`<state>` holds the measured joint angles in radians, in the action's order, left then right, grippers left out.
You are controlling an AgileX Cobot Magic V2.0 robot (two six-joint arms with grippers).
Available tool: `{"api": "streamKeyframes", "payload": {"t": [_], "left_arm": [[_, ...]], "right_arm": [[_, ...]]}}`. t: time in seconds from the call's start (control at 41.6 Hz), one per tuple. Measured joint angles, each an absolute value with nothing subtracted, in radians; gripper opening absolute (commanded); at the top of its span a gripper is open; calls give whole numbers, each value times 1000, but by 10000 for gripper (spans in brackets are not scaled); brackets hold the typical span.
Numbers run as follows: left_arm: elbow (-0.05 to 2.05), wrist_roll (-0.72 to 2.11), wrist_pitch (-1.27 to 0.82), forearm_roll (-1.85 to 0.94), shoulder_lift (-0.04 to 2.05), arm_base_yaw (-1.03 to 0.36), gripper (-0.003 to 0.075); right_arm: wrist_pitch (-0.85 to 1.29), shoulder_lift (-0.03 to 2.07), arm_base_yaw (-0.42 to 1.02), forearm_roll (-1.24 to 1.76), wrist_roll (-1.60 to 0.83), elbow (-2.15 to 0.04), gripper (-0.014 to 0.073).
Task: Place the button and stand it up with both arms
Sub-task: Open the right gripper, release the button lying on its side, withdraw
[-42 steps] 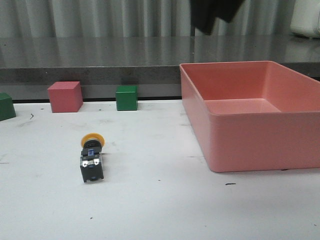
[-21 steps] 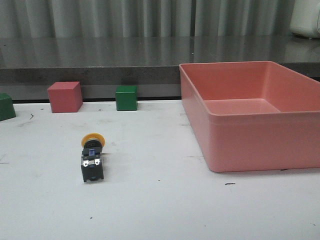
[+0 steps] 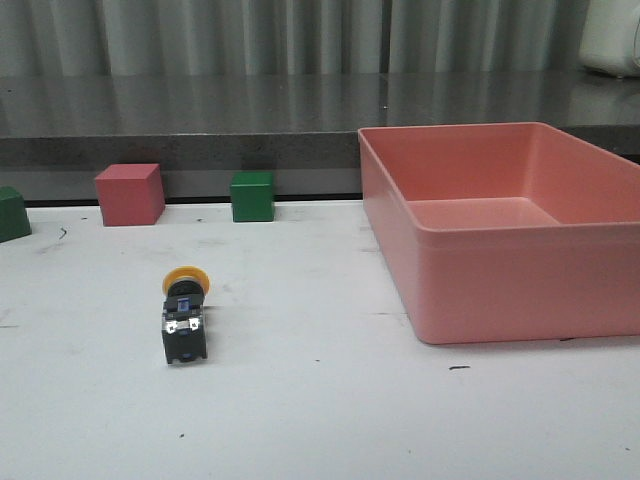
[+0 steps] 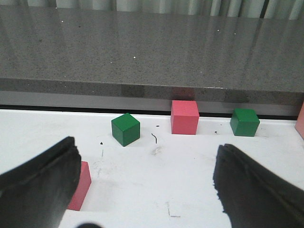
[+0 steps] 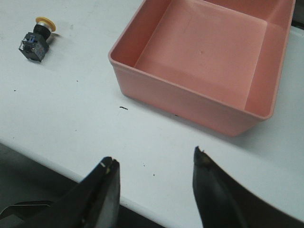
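Observation:
The button [image 3: 184, 318] lies on its side on the white table, its yellow cap toward the back and its black base toward the front. It also shows in the right wrist view [image 5: 36, 40], far from the fingers. My right gripper [image 5: 154, 156] is open and empty above the table's front edge. My left gripper [image 4: 145, 152] is open and empty above the table near the cubes; the button is out of its view. Neither gripper shows in the front view.
A large pink bin [image 3: 520, 225] stands at the right, also in the right wrist view [image 5: 142, 92]. A pink cube [image 3: 130, 193] and green cubes [image 3: 252, 196] [image 3: 10, 212] sit along the back edge. A further pink cube [image 4: 81, 184] lies beside my left finger.
One second ago a black arm showed at the top of the front view; it has gone out of view. The button has not moved.

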<state>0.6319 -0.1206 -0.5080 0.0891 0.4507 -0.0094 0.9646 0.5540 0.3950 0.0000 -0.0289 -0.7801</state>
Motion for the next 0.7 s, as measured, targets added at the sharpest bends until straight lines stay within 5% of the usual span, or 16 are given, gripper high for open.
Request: {"api": "streamKeyframes", "payload": {"t": [0.697], "left_arm": [[648, -121, -479, 71, 476, -9, 565]], "right_arm": [[985, 535, 395, 0, -29, -780, 384]]}}
